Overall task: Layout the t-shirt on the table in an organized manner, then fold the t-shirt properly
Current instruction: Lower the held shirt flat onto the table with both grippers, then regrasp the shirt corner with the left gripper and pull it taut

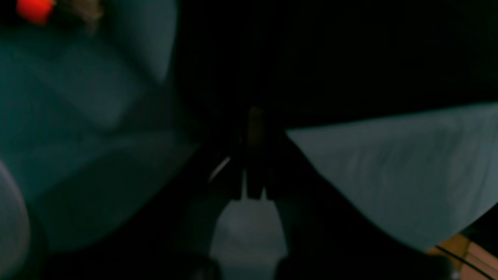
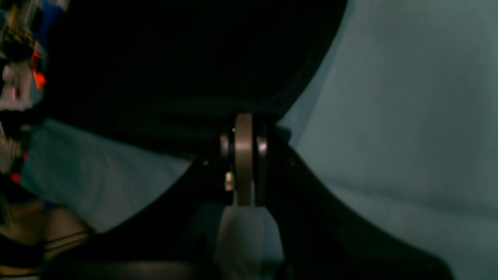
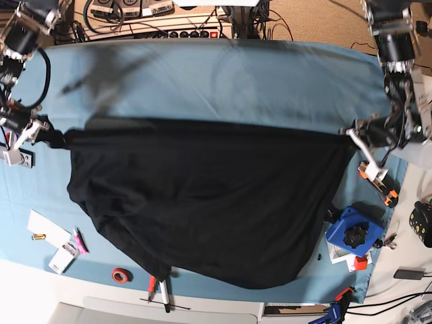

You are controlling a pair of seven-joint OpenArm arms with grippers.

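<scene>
Base view: both pincers stretch the t-shirt (image 3: 202,196) taut.

Blue box with a black knob (image 3: 349,234) at the right, red tape roll (image 3: 120,275) near the front edge, red-capped marker (image 3: 151,286) beside it, white paper (image 3: 46,227) and pink item (image 3: 79,241) at the left, orange clamps (image 3: 378,182) at the right

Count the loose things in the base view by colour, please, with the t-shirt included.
Black: 1, the t-shirt
Red: 3, the tape ring, the red-capped marker and a small piece by the blue box
Blue: 1, the box with a black knob
Pink: 1, the small marker
White: 3, the paper sheet, a small packet below it and a card under the blue box
Total: more than 9, with the orange clamps and the small yellow item
</scene>
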